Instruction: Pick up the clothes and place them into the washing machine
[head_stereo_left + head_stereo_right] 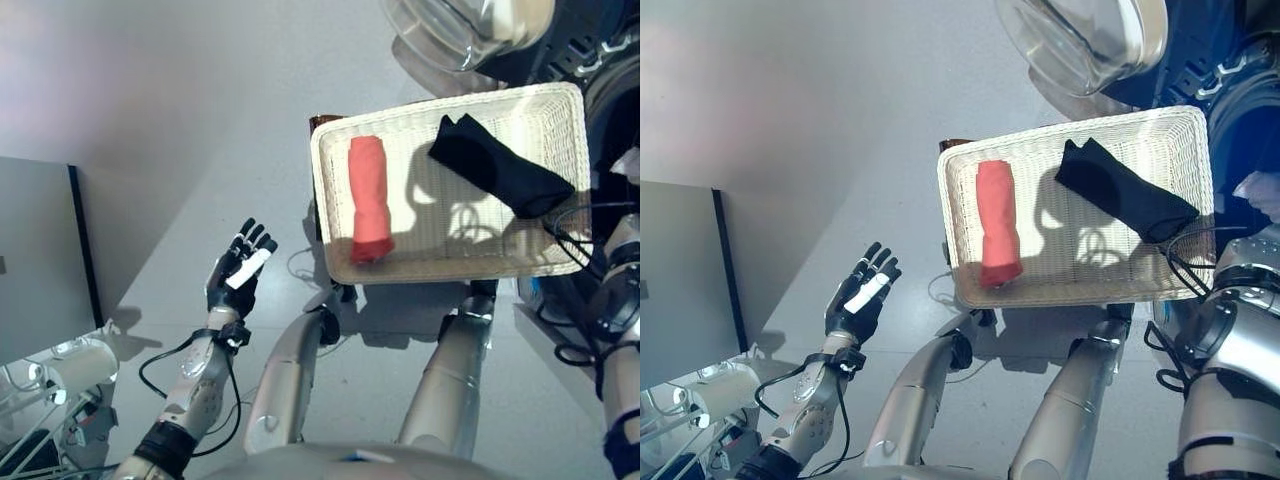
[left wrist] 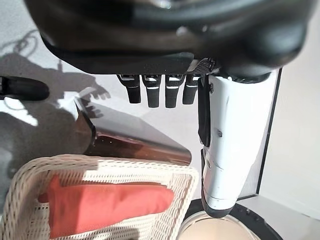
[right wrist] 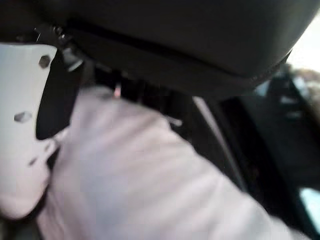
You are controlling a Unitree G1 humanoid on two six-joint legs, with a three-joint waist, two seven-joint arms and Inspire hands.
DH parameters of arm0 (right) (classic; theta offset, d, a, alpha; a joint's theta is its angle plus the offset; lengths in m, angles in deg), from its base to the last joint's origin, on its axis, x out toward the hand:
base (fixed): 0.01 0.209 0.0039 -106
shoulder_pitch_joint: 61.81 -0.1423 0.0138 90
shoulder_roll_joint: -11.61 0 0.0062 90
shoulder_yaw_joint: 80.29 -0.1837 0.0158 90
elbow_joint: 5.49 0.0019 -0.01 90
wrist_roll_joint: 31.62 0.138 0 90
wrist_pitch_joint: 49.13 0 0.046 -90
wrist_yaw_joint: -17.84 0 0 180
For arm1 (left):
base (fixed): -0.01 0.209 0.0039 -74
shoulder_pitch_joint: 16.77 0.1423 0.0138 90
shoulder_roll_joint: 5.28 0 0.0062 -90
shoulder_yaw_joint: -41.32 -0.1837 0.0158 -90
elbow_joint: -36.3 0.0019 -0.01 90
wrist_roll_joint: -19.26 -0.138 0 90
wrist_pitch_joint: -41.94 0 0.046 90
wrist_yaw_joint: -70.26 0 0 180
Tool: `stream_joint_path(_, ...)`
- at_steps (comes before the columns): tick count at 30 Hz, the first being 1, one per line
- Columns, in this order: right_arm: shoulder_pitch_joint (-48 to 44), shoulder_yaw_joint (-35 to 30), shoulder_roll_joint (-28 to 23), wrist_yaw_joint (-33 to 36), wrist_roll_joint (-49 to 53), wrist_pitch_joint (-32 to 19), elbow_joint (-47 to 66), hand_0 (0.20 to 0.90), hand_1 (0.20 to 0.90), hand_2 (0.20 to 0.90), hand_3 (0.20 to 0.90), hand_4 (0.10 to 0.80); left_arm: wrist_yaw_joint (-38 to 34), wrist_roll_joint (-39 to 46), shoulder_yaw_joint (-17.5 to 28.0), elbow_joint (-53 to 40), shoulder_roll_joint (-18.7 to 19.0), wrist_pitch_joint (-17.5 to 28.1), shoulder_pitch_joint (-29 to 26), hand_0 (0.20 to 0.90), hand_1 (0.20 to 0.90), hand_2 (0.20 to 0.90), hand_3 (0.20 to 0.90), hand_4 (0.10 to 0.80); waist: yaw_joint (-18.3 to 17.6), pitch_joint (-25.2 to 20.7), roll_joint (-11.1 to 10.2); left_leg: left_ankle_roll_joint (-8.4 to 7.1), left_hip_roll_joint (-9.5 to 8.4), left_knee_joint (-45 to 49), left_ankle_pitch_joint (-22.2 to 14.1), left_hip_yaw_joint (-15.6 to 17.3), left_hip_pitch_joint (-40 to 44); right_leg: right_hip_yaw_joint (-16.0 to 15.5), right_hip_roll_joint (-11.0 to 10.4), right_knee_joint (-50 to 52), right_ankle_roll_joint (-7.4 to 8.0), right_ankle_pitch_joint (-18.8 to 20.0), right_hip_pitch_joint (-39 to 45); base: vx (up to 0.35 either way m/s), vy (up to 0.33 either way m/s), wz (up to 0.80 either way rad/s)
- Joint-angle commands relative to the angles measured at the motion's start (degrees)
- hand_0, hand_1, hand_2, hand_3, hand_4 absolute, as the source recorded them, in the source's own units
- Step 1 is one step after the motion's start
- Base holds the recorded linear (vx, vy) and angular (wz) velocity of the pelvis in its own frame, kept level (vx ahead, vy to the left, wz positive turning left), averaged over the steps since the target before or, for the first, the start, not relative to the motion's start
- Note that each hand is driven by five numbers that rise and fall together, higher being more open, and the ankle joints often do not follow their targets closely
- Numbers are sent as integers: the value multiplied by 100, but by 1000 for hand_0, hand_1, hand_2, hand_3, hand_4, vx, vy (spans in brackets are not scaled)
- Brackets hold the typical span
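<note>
Nearest the lens, in the right wrist view, a pale pinkish-white garment [image 3: 150, 175] fills the space just past the right hand [image 3: 30, 150]. Its white-covered thumb lies against the cloth and the fingers are opening, so I judge that this piece is being let go. In the eye views only a scrap of that pale cloth [image 1: 1260, 192] shows, at the far right beside the dark washing machine opening [image 1: 1240, 90], whose glass door [image 1: 1080, 40] stands swung open.

The left hand [image 1: 238, 268] hangs idle well to the left of the white wicker basket [image 1: 330, 200], fingers straight and spread, holding nothing.

Two pieces are left in the basket. The rolled red cloth [image 1: 368, 198] lies on the side nearer the left hand, its long axis running from the far rim toward the robot, nearly straight. The black garment [image 1: 498, 165] lies on the side nearer the right hand, its length slanting from the far middle down toward the basket's right edge.

So one item appears to be leaving the hand and two are not yet moved.
</note>
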Motion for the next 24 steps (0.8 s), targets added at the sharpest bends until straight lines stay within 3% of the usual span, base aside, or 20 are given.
stream_joint_path(1, 383, 620, -11, -303, -621, -534, 839, 900, 900, 900, 900, 800, -46, 35, 468, -252, 97, 452, 319, 900, 900, 900, 900, 800, 5, -429, -142, -973, 608, 650, -941, -469, 290, 79, 21, -307, -211, 541, -109, -13, -7, -6)
stream_joint_path(7, 1019, 1175, 1113, -317, -1617, -446, 2005, 900, 900, 900, 900, 800, -103, 73, 668, -127, -21, 514, 345, 900, 900, 900, 900, 800, -93, -224, -301, -952, 681, 961, -1012, -489, 170, 88, 122, -112, -283, 499, -125, -35, -20, -10)
stream_joint_path(12, 1880, 1984, 1622, 20, -3781, 173, 2885, 900, 900, 900, 900, 800, -137, -194, 928, -131, -31, 631, 434, 900, 900, 900, 900, 800, -160, -122, -445, -931, 753, 1203, -1051, -554, 101, 76, 242, 28, -358, 455, -127, -2, -25, -2)
stream_joint_path(18, 2881, 2618, 1765, -95, -5703, 755, 3713, 900, 900, 900, 900, 800, -153, -581, 1289, 18, -89, 794, 385, 900, 900, 900, 900, 800, -223, -118, -638, -953, 814, 975, -908, -687, 218, -125, 262, -194, -333, 507, 179, 21, -69, -1)
stream_joint_path(24, 3138, 3368, 1066, -115, -7884, 1473, 3667, 900, 900, 900, 900, 800, -63, -767, 1539, -31, -53, 900, 348, 900, 900, 900, 900, 800, -148, -175, -775, -967, 814, 923, -822, -870, 146, -231, 267, -176, -325, 474, 230, 10, -59, 10)
